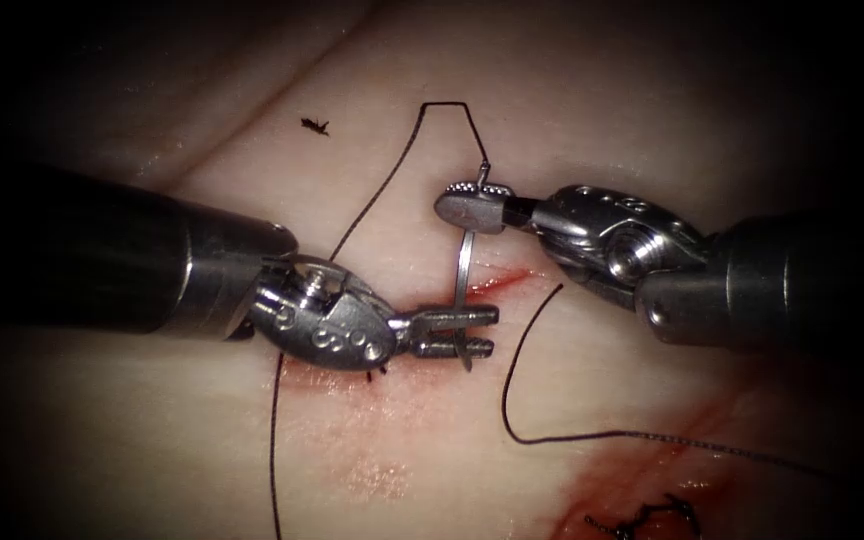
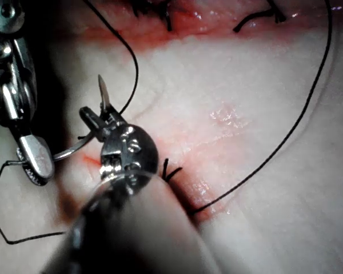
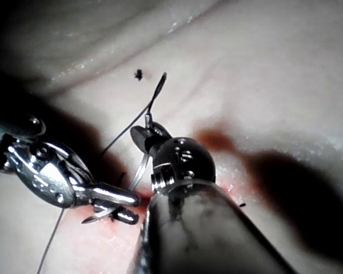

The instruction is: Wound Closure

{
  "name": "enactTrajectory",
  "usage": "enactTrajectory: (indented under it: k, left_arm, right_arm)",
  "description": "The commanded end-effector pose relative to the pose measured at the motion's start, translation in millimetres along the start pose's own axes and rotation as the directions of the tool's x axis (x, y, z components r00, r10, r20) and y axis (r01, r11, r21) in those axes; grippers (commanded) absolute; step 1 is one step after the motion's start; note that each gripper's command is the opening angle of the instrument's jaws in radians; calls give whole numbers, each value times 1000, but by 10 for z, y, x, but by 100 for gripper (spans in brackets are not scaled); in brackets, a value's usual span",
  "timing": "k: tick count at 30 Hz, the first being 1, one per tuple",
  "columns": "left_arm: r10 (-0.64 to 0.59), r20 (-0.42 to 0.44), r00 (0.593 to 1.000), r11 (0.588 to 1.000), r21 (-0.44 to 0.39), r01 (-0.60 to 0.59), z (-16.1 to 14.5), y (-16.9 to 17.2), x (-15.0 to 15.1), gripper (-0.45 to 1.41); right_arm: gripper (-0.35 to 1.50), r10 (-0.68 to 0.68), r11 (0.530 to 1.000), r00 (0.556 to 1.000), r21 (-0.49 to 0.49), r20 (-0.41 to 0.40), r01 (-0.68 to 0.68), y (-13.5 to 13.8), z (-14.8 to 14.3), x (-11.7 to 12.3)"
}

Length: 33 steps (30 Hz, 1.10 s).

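Above the cut in the tissue, both pincers are clamped on the needle: right pincer near its threaded tail, left pincer near the tip, steadying it clear of the tissue.

My left tool wears a dark, matte shaft ending in a polished steel wrist with round screw heads and stubby grey jaws. My right tool, at 2 o'clock from it, matches: dark tube, shiny riveted clevis, one toothed jaw edge.
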Motion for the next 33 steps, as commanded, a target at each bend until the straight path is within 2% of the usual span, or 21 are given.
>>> enactTrajectory:
  k: [1,3,7,8,13,14,16,19,24,25,27,28,31,32,33]
  left_arm:
    - [14,-7,1000,1000,-3,-14,5,3,-3,-45]
    - [33,-11,999,999,-6,-33,3,1,-6,-45]
    - [88,-7,996,996,-7,-88,-6,-5,-15,-45]
    - [125,-6,992,992,-8,-125,-9,-6,-18,-45]
    - [222,-3,975,975,-2,-222,-7,-9,-18,-45]
    - [233,-4,973,973,3,-233,-7,-9,-18,-45]
    - [252,21,967,967,17,-253,-7,-11,-19,-45]
    - [289,62,955,956,35,-292,-8,-14,-19,-45]
    - [305,69,950,950,52,-309,-9,-15,-15,-45]
    - [315,55,948,947,53,-318,-8,-15,-12,-45]
    - [313,34,949,947,55,-315,-5,-15,-7,-45]
    - [312,33,949,948,56,-314,-3,-15,-5,-45]
    - [312,32,949,948,56,-314,-1,-15,-4,-45]
    - [312,31,949,948,56,-314,-2,-15,-5,-45]
    - [312,29,949,948,56,-314,-3,-16,-5,-45]
  right_arm:
    - [-35,-26,1000,1000,18,-10,26,-1,8,-4]
    - [-35,-23,998,1000,52,-12,24,-1,8,-4]
    - [62,-21,992,999,125,-24,24,-1,4,-6]
    - [77,-13,986,999,165,-33,18,-1,3,-6]
    - [114,78,970,996,232,-39,-67,0,2,-6]
    - [116,101,967,994,239,-35,-90,0,2,-6]
    - [116,146,956,989,260,-27,-134,-1,1,-7]
    - [98,211,941,977,274,-10,-201,-1,2,-9]
    - [106,226,943,974,257,-18,-214,4,4,-10]
    - [113,222,944,975,255,-21,-210,6,6,-12]
    - [114,230,942,973,260,-31,-214,7,8,-13]
    - [113,235,940,971,266,-40,-216,7,8,-11]
    - [93,244,935,968,277,-54,-221,6,6,-8]
    - [69,245,935,968,277,-54,-221,6,6,-8]
    - [-32,241,936,969,275,-49,-219,5,6,-10]
